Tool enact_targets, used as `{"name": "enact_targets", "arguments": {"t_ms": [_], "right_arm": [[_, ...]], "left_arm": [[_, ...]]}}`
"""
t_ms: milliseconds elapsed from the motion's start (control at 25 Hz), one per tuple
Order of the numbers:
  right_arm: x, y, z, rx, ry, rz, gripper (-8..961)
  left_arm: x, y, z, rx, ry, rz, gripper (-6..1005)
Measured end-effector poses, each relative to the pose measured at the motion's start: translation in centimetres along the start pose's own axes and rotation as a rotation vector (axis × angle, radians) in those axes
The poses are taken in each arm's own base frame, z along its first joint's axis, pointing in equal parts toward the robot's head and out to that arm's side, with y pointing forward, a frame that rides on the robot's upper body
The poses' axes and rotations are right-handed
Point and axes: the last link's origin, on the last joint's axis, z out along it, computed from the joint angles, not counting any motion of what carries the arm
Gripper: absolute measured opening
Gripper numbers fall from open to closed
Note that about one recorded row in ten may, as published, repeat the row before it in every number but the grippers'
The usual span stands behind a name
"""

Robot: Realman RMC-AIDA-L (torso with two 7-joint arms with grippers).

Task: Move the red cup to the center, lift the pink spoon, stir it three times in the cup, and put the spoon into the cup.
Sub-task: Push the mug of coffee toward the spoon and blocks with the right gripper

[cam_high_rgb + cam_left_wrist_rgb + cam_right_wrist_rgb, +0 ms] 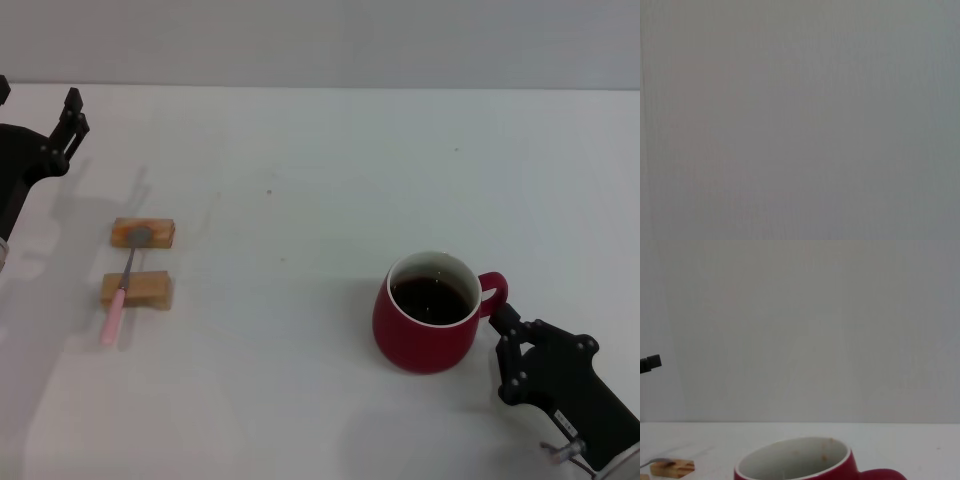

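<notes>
The red cup (425, 315) stands at the right front of the white table, dark liquid inside, its loop handle (495, 290) turned toward my right gripper (506, 355). That gripper is shut just beside the handle, its upper fingertip close to the loop. In the right wrist view the cup's white rim (792, 460) fills the near edge. The pink spoon (118, 305) lies at the left across two wooden blocks, metal bowl on the far one. My left gripper (76, 110) hangs open at the far left, well behind the spoon.
Two tan wooden blocks (143, 232) (135, 290) hold the spoon off the table (300, 180). One block (672, 467) and the left gripper (650, 362) show small in the right wrist view. The left wrist view is plain grey.
</notes>
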Motion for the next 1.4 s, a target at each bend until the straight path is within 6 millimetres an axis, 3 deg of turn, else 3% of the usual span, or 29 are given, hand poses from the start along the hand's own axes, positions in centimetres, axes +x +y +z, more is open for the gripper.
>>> {"name": "enact_targets", "arguments": {"t_ms": [520,1400], "right_arm": [[-0.1,1.1,2.4,-0.082,0.038,-0.005,-2],[-0.6,1.4,4.0,-0.124,0.042,-0.016,-2]], "left_arm": [[0.2,0.2,0.2,-0.004,0.007,-0.002,812],[0.2,0.2,0.3,-0.004,0.007,-0.003,812]]}}
